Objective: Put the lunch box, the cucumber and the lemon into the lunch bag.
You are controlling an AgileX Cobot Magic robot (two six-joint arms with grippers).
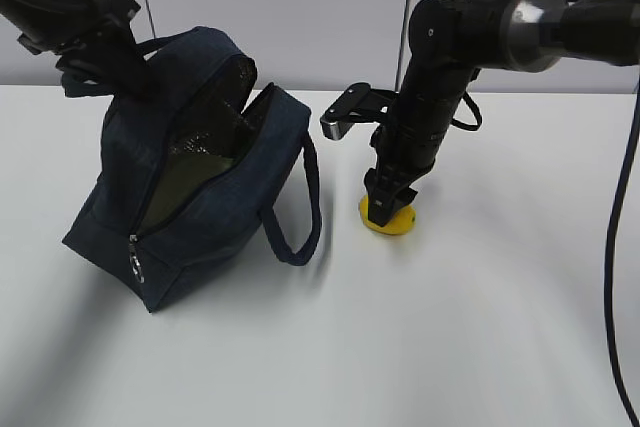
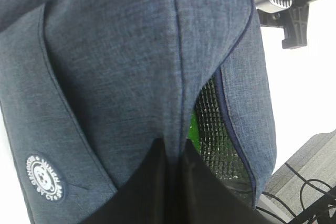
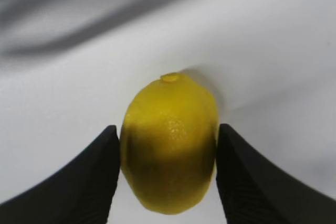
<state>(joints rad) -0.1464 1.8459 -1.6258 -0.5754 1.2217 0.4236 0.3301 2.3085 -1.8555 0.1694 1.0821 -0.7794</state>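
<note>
Resting on the white table (image 1: 480, 327), the lemon (image 1: 388, 217) sits directly under the right gripper (image 1: 392, 209), which points straight down onto it from the arm on the right of the exterior view. The right wrist view shows the lemon (image 3: 169, 142) lying lengthwise between the two dark fingers (image 3: 89, 182), one on each flank and both touching or almost touching the peel, its small nub pointing away from the camera; the jaws are still closing around the fruit, which is in contact with the tabletop. Well apart to the left stands the lunch bag (image 1: 190, 177), tilted, its top zipper undone and the silvery lining showing in the gap, one loop handle hanging down its near side. The left gripper (image 2: 170, 182) pinches a fold of the bag's navy fabric (image 2: 131, 66) between its dark fingers, holding the top up; through the opening beside that fold, a strip of bright green shows against the quilted lining. A round white logo patch (image 2: 47, 178) marks the bag's side. Behind the table runs a pale panelled wall (image 1: 300, 7).
</note>
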